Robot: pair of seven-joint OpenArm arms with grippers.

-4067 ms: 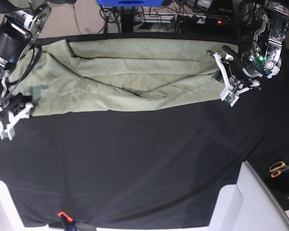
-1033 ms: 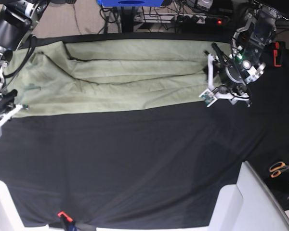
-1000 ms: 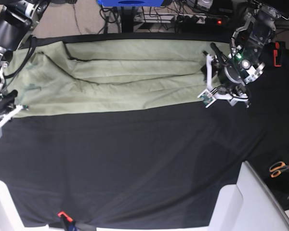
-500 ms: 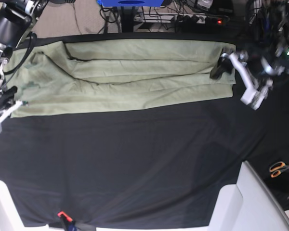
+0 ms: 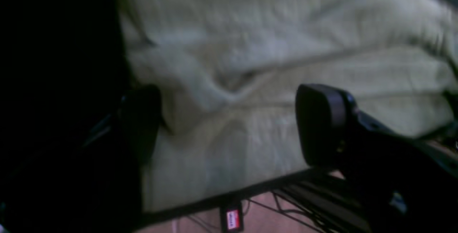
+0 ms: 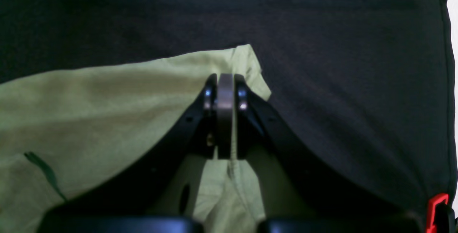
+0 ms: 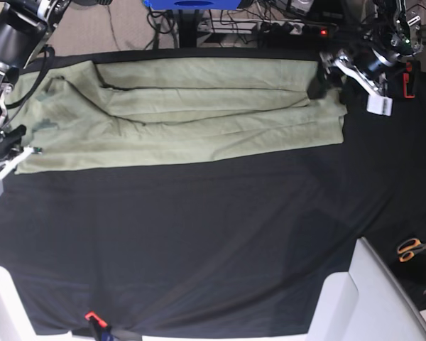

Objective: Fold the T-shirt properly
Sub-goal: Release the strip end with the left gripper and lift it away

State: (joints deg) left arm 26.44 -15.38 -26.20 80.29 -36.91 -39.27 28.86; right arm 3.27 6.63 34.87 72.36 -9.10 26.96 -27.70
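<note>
I see the T-shirt [image 7: 184, 114] lying as one long folded band across the far side of the black table cloth [image 7: 199, 249] — lengthwise fold done, crosswise folds left. My right gripper [image 6: 225, 82] pinches its corner; left gripper [image 5: 229, 125] spread wide, empty.

place: robotics lab | my bench [image 7: 199, 241]: draped in a black cloth | behind it: tangled cables [image 7: 270, 21] on bare floor, a power strip [image 7: 298, 30] with a red light, a blue stand base [image 7: 192, 3] | bench edge: orange-handled scissors [image 7: 414, 249], white panels [image 7: 369, 298]
</note>
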